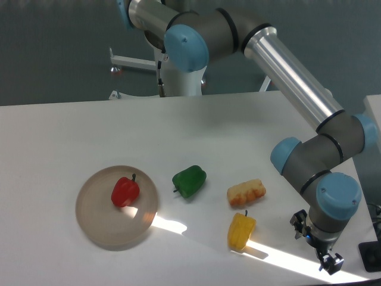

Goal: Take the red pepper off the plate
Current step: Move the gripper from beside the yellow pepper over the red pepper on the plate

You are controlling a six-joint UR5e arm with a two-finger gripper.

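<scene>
The red pepper [125, 191] is small and glossy with a short dark stem. It lies on the round, translucent brownish-grey plate [101, 220] at the table's left, toward the plate's upper right part. My gripper [314, 243] hangs at the far right near the table's front edge, well away from the plate. Its jaws stand apart with nothing between them.
A green pepper [190, 180] lies just right of the plate. A yellow pepper [241, 231] and an orange-white food piece [246, 192] lie between the plate and my gripper. A black object [371, 256] sits at the right edge. The arm [297, 83] spans the upper right.
</scene>
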